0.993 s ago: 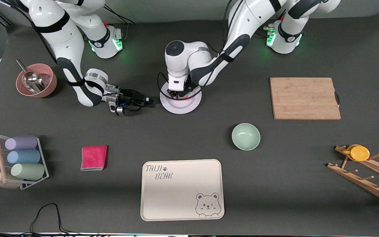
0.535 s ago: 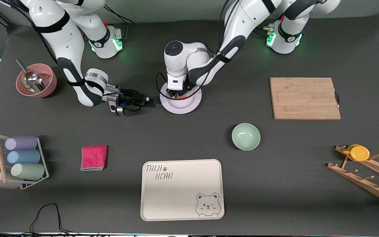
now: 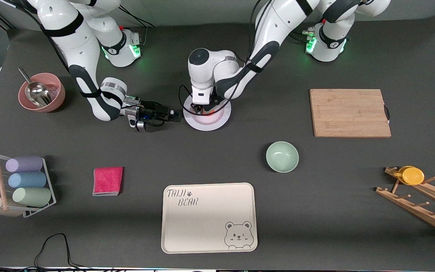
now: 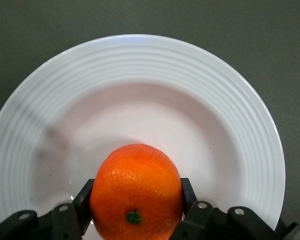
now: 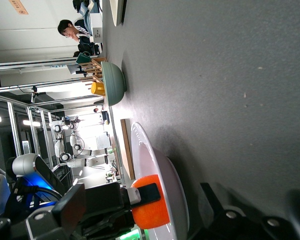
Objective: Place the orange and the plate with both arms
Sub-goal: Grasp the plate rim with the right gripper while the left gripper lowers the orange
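The plate [image 3: 207,117] lies flat on the dark table [image 3: 240,158] midway between the two arm bases, with the left gripper [image 3: 205,108] directly over its well, fingers [image 4: 84,202] clamped on either flank of the orange [image 4: 136,192]. In the left wrist view the fruit sits just above the plate's inner floor, its green stem scar facing the camera; being near-round, it shows no distinct long axis. The right gripper [image 3: 176,114] lies low and horizontal at the plate's 9 o'clock in the front view, its jaws spread, tips just short of the rim; the right wrist view shows that rim edge-on close ahead. Around the plate in the front view: a green bowl [image 3: 282,156] at 4 o'clock, a wooden cutting board [image 3: 349,112] at 3 o'clock, the cream bear tray [image 3: 209,217] at 6 o'clock nearest the camera, a pink cloth [image 3: 107,180] at 8 o'clock, and a pink bowl [image 3: 42,92] holding a metal scoop at 9 o'clock past the right arm. All stand well apart from the plate. A cup rack [image 3: 21,185] and a wooden peg rack [image 3: 421,200] bearing a yellow dish [image 3: 412,175] occupy the table's two ends. Bare tabletop runs between plate and tray.
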You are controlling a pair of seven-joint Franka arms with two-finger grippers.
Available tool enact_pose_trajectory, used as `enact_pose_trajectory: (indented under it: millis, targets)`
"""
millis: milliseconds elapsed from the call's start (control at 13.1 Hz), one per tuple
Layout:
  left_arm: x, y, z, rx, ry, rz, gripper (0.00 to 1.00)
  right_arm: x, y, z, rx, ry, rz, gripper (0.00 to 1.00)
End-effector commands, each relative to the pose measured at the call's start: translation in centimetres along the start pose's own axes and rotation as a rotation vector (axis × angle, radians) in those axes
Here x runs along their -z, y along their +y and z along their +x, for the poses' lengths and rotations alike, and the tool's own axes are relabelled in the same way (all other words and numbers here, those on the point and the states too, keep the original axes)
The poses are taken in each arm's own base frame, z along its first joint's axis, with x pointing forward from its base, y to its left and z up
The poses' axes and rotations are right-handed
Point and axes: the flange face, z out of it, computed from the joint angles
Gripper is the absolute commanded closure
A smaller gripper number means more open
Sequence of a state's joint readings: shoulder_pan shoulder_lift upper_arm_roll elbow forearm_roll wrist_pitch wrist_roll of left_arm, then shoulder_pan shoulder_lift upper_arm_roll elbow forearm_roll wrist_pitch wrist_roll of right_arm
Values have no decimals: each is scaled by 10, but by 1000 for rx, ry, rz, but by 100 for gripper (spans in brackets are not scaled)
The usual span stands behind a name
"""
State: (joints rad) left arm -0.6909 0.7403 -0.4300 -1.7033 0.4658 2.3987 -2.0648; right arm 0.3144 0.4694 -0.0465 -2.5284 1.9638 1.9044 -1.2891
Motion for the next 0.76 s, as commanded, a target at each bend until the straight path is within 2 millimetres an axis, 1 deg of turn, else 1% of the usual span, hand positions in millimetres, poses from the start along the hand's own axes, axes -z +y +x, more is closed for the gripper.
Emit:
enact_pose_trajectory:
  millis: [0,76,688]
  targets:
    - [-3,7,-4,13,17,-17,22,-10,22,-18,-24,-15,-46,0]
    - [-4,7,-4,10,21,-16,2,-9,22,-18,-25,-13,-46,0]
    - [-4,7,-5,0,28,-21,0,-9,22,-18,-25,-13,-46,0]
